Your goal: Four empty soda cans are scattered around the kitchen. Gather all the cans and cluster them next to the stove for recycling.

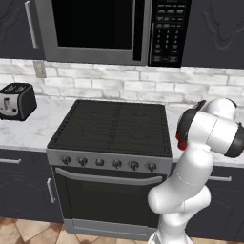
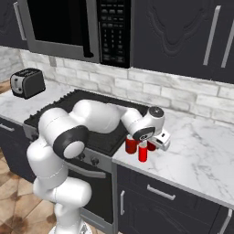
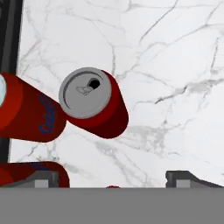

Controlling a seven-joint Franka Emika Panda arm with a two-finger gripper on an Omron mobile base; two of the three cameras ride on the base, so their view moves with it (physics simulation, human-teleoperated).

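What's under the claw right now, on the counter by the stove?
Red soda cans stand upright on the white marble counter below the open claw, beside the stove. Three show clearly; a red sliver at the hand view's bottom edge is too cut off to identify.

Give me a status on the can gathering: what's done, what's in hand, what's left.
Done: red soda cans stand clustered on the marble counter right beside the stove. The hand view shows at least three, one with its silver top toward the camera. In hand: nothing; the claw hovers over the cluster with fingers spread. Left: I cannot confirm a fourth can in the cluster, so check that count.
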